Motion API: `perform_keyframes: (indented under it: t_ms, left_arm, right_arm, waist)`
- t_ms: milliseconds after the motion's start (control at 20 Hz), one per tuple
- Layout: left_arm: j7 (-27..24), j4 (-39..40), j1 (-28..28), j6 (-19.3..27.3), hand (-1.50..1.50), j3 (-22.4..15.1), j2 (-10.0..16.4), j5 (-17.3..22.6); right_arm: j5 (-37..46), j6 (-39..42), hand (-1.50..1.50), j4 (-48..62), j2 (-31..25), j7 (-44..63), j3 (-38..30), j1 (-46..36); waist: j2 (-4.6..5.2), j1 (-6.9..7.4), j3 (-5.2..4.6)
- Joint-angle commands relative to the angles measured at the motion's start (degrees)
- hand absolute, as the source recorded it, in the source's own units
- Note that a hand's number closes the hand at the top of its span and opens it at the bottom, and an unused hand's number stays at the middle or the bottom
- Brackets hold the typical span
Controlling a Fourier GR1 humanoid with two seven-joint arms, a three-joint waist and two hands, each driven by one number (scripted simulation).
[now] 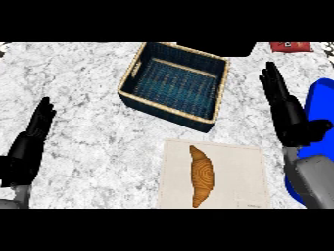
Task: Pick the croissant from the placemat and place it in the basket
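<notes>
1. The right hand (288, 109) is at the right side of the counter, fingers straight and pointing to the far edge, thumb out to the right. It holds nothing.
2. Its grey forearm (320, 180) comes in from the near right corner and lies over a bright blue flat object (333, 110); I cannot tell what that object is.
3. The left hand (26, 142) is near the left edge, fingers straight and raised, also empty, well apart from everything else.
4. The croissant (202, 175) lies on the pale placemat (242, 166), left of the right hand and not touched by it. It lies lengthwise from near to far, on the mat's left half.
5. The basket (168, 111), dark blue weave with a tan rim, stands just beyond the placemat's far edge, turned slightly askew.
6. All of it rests on a grey marbled counter (75, 83).
7. A small red item (291, 46) shows at the far right edge, partly cut off.
</notes>
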Motion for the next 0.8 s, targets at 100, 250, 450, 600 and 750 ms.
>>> perform_keyframes:
  t_ms: [100,250,450,600,750]
  left_arm:
    - [7.11,1.44,-4.14,-1.29,0.00,0.88,0.78,1.01]
    - [11.97,3.46,-7.49,-4.09,0.00,3.01,3.67,3.72]
    - [14.29,4.33,-8.07,-5.17,0.00,1.19,0.86,5.77]
    - [15.11,6.33,-8.97,-7.18,0.00,2.81,1.71,7.34]
    - [17.09,5.82,-8.52,-6.83,0.00,3.55,2.61,6.82]
  right_arm:
    - [-4.25,13.19,1.50,3.79,-0.62,-0.49,-0.10,-10.80]
    - [-6.04,21.30,1.50,2.66,1.57,-2.59,3.67,-16.17]
    - [19.87,20.76,-1.50,-2.81,-1.81,-10.85,24.96,-15.17]
    - [29.20,7.75,-1.50,-0.22,9.86,-10.57,32.59,-11.47]
    - [35.53,1.32,-1.50,-5.30,16.00,3.37,36.85,-11.04]
  waist:
    - [-1.75,1.00,-0.53]
    - [-1.48,2.20,-0.46]
    - [-2.03,2.05,-0.68]
    - [-1.88,1.01,-0.63]
    - [-2.46,-0.16,-0.65]
